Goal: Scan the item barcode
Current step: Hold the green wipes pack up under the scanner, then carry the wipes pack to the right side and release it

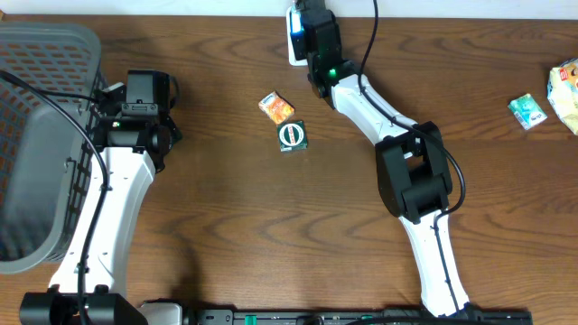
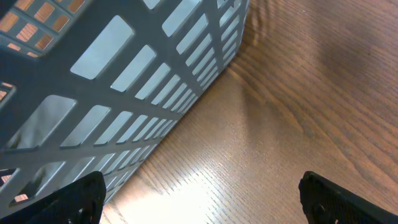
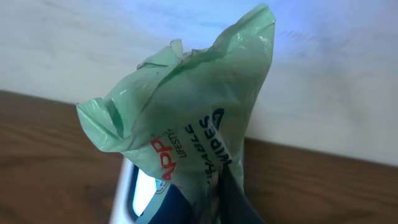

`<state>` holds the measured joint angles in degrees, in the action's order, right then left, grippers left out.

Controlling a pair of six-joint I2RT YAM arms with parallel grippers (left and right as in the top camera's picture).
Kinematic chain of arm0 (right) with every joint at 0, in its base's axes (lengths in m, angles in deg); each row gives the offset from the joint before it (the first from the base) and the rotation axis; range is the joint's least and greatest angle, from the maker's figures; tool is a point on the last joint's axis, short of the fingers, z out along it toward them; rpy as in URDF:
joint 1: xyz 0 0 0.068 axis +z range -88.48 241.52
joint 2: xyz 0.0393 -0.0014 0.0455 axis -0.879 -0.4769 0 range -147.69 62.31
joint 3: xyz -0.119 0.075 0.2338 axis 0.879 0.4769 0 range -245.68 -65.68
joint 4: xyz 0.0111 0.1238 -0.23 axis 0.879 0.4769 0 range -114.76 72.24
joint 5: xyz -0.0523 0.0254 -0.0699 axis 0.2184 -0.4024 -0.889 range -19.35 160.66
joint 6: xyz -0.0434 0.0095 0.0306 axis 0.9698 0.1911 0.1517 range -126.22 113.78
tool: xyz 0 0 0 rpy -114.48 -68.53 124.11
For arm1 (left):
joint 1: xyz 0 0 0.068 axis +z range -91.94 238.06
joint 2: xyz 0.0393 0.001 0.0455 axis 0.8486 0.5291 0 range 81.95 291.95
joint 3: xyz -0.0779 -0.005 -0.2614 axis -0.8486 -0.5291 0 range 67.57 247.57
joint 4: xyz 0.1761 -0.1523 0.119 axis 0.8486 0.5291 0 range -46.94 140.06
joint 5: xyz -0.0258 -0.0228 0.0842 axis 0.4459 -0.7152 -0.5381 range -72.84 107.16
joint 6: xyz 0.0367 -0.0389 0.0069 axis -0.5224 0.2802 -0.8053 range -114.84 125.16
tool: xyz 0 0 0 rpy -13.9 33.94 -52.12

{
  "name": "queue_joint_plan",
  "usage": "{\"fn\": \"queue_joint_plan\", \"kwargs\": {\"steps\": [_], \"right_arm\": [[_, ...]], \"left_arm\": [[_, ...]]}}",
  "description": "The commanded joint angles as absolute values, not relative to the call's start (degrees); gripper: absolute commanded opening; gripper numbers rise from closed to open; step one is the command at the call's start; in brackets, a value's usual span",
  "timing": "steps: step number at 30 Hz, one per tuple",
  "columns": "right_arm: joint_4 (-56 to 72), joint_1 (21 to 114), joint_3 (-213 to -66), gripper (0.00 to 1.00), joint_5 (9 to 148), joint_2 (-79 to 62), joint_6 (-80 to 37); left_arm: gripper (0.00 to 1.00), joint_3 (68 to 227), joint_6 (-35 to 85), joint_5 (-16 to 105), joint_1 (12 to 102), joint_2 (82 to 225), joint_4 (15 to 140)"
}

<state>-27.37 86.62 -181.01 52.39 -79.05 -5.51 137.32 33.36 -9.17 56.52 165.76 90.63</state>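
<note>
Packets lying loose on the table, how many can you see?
4. An orange packet and a dark green packet sit together mid-table; a teal packet and a pale bag lie at the right edge. A fifth, a green wipes packet, is held aloft. Others may be hidden.

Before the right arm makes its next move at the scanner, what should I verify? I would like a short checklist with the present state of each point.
1. Grip: right end effector shut on the green wipes packet: ok.
2. Position: packet held at the scanner, whose window shows just below it: ok.
3. Barcode turned toward the scanner: cannot tell, no barcode is visible.
4. Other arm: left end effector open, holding nothing, beside the basket: ok.
5. Table: orange packet and dark green packet lie apart from the right arm: ok.
</note>
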Motion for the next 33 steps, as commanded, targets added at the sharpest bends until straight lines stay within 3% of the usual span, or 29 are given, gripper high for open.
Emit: {"fn": "queue_joint_plan", "kwargs": {"steps": [1, 10, 16, 21, 22, 23, 24, 25, 29, 33], "right_arm": [[-24.75, 86.75, -183.35, 0.01, 43.21, -75.75, -1.42], [-5.43, 81.37, -183.37, 0.01, 37.84, -66.24, -1.01], [15.88, 69.9, -182.73, 0.01, 37.55, -66.29, -0.99], [20.91, 60.11, -180.79, 0.02, 35.67, -66.35, -1.07], [21.63, 58.36, -180.59, 0.14, 35.69, -66.39, -2.01], [22.7, 56.35, -180.48, 0.41, 35.74, -66.39, -3.46], [23.55, 54.86, -180.48, 0.59, 35.91, -66.39, -4.59], [24.49, 53.35, -180.48, 0.96, 36.85, -66.39, -5.99], [28.01, 48.9, -180.48, 0.99, 51.21, -66.39, -8.38], [29.17, 46.99, -180.24, 0.99, 75.87, -66.39, -8.83]], "left_arm": [[0.98, 137.17, 32.62, -10.52, 56.76, 165.98, 90.78], [0.98, 137.17, 32.62, -10.52, 56.76, 165.98, 90.78], [0.98, 137.17, 32.62, -10.52, 56.76, 165.98, 90.78], [0.98, 137.17, 32.62, -10.52, 56.76, 165.98, 90.78], [0.98, 137.17, 32.62, -10.52, 56.76, 165.98, 90.78], [0.98, 137.17, 32.62, -10.52, 56.76, 165.98, 90.78], [0.98, 137.17, 32.62, -10.5, 56.76, 165.98, 90.78], [0.98, 137.17, 32.62, -10.52, 56.76, 165.98, 90.78], [0.98, 137.17, 32.62, -10.52, 56.76, 165.98, 90.78], [0.98, 137.17, 32.62, -10.52, 56.76, 165.98, 90.78]]}}
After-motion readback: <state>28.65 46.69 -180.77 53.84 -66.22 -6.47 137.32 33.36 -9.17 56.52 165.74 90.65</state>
